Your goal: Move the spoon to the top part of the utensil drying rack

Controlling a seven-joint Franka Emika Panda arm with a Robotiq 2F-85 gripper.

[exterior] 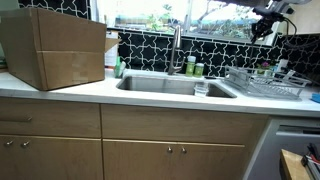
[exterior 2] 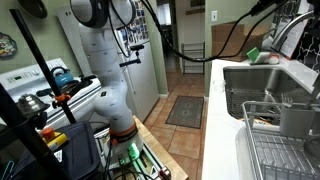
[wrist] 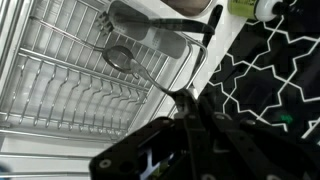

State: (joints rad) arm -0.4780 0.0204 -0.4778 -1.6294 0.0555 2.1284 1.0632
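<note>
Nearest the wrist cam, the black Robotiq gripper [wrist: 188, 108] looks pressed together on the handle end of the thin silver metal spoon [wrist: 135, 68]. The bowl points away from the wrist and hangs over the low silver wire utensil drying rack [wrist: 60, 95], apparently not touching the wires. Beyond the bowl a grey rounded holder [wrist: 150, 35] sits at the rack's far edge, prob. the "top part" meant. Farther off is a black-and-white patterned tile wall [wrist: 265, 80]. In an exterior view the gripper [exterior: 268, 22] hangs high above the rack [exterior: 265, 86]. To do it well: carry the spoon level toward that far end, lower slowly bowl first, and let go only once sth bears it, since a thin handle may swivel in the pinch.
</note>
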